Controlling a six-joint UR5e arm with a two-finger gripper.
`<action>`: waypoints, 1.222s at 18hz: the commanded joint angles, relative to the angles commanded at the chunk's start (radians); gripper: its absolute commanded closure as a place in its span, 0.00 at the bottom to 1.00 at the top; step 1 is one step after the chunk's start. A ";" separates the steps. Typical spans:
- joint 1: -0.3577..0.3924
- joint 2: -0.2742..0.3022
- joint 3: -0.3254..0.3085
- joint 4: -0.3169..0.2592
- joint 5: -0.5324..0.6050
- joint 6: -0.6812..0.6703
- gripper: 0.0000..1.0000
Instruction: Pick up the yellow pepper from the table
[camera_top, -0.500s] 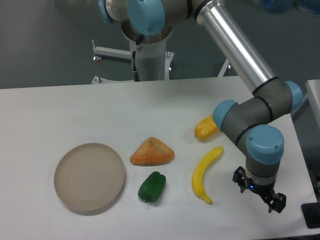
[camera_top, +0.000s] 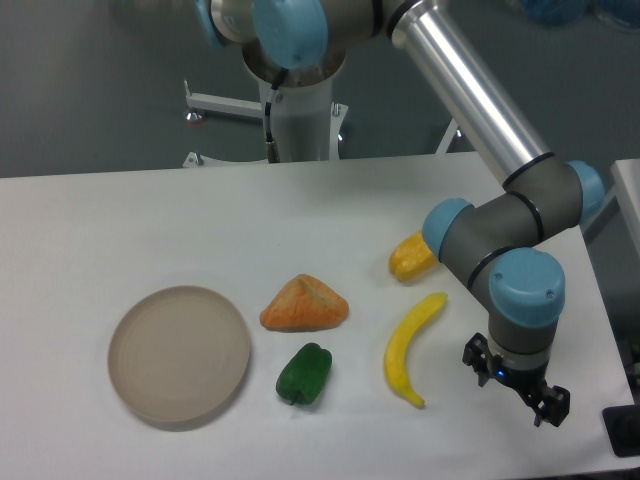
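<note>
The gripper (camera_top: 516, 385) is hanging over the table (camera_top: 120, 220) at about four o'clock, its jaws standing apart around nothing. The pepper (camera_top: 411, 257) is lying at two o'clock, partly hidden behind the arm's elbow (camera_top: 470, 240), just above the banana (camera_top: 410, 350).

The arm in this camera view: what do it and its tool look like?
The arm has shiny silver tubes, dark grey joint housings and light blue round caps. A black cable hangs by its white base column. The tool is small, black and two-fingered, with a tiny blue light above it.
</note>
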 joint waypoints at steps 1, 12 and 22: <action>0.000 0.017 -0.018 -0.003 0.000 0.000 0.00; 0.029 0.228 -0.235 -0.218 0.000 0.002 0.00; 0.043 0.403 -0.534 -0.235 0.000 -0.011 0.00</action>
